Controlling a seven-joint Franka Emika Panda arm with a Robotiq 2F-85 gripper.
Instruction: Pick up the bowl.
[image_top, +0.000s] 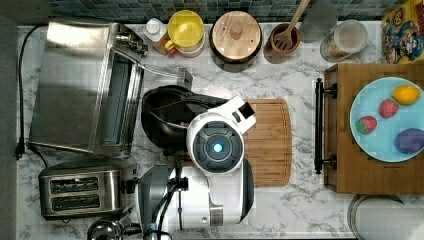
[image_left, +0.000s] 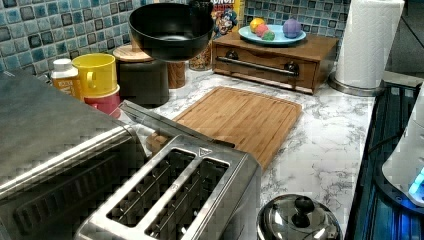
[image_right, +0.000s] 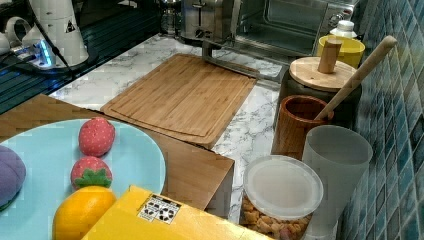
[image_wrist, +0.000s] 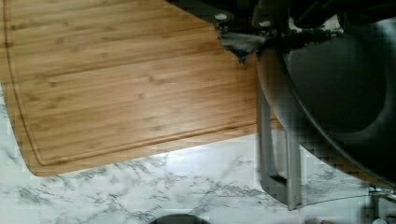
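The round matte black bowl (image_left: 170, 31) hangs in the air, well above the counter, in front of the wood-lidded pot in the left view. My gripper (image_left: 201, 8) is shut on its rim at the left view's right side. In the top view the bowl (image_top: 162, 117) sits between the toaster oven and the cutting board, partly covered by my white arm (image_top: 217, 142). The wrist view has the bowl's dark wall (image_wrist: 341, 84) close up, with my gripper (image_wrist: 268, 35) pinching its edge above the board.
A bamboo cutting board (image_top: 270, 142) lies mid-counter. The toaster oven (image_top: 80, 85) has its door open (image_wrist: 275, 158) below the bowl, and a toaster (image_top: 80, 192) stands beside it. Yellow cup (image_top: 186, 29), lidded pot (image_top: 235, 37), utensil holder (image_top: 284, 42) line the back. Fruit plate (image_top: 385, 145) at the top view's right.
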